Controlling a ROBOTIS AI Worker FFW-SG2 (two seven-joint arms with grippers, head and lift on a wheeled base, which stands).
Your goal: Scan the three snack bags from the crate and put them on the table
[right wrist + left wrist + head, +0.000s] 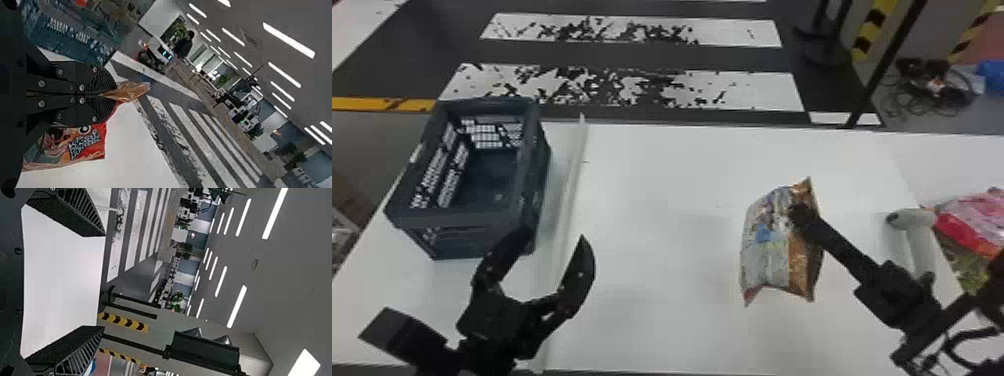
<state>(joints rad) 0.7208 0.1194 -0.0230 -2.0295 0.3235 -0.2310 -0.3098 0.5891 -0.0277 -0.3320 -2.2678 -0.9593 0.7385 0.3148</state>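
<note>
Slanting inward, your right gripper (801,215) pinches a snack bag (766,250), apparently above the table (657,250); your left gripper (554,237) points forward, spread wide, near the crate (457,220).

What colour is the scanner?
The scanner is pale grey, with a dark patch on its nose. The head view shows it best.

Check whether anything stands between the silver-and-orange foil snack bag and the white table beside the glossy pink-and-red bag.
Yes: the pale plastic handheld scanner stands between the snack bag and the pink-and-red bag, towards the table's right side.
</note>
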